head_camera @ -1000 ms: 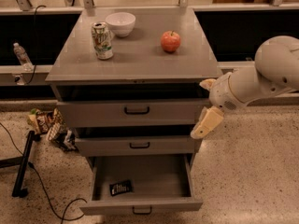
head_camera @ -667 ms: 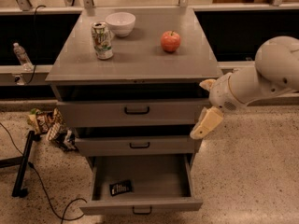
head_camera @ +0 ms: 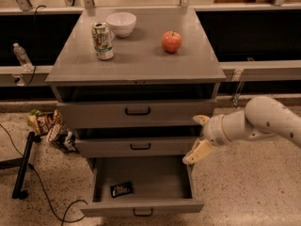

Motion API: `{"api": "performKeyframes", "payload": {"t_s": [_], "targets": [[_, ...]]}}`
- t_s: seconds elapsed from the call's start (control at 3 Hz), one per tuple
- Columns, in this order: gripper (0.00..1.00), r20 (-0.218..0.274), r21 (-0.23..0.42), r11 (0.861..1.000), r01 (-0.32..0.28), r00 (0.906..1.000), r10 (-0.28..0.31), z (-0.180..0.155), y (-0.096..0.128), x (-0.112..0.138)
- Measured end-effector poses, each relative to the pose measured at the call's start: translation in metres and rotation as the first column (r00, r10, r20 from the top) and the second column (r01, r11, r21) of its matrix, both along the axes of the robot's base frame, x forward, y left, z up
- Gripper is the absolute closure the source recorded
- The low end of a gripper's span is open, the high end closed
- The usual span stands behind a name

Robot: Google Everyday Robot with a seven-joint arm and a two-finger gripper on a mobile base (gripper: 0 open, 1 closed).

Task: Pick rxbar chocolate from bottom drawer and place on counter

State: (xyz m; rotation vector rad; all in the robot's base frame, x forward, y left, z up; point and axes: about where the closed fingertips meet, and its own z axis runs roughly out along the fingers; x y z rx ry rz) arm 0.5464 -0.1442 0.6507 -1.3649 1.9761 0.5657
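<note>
Counter up top, bottom drawer open below its front edge. My gripper has dropped under the front right corner, fingers spread (nothing held), so I'm closing on the rxbar chocolate lying front-left in that drawer

The arm is dropping lower and drawing in toward the cabinet, carrying the gripper down with it. The top drawer front, level with the jaws a second ago, is now sitting above and to their left, and the table edge is lying farther overhead. The middle drawer front is now coming level with the jaws, just to their left. The open bottom drawer is now lying close beneath them, its rxbar chocolate down and to the left.
</note>
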Motion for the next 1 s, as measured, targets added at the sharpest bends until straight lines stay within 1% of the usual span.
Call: {"api": "performKeyframes", "payload": {"t_s": [0.33,0.67,1.0], "targets": [[0.00,-0.039,0.055,0.998,-0.040,0.9983,0.043,-0.069,0.006,-0.003],[0.00,-0.060,0.053,0.995,-0.088,0.9940,0.091,-0.127,0.020,-0.011],[0.00,-0.046,-0.019,0.997,-0.071,0.9965,0.070,-0.188,0.037,-0.011]]}}
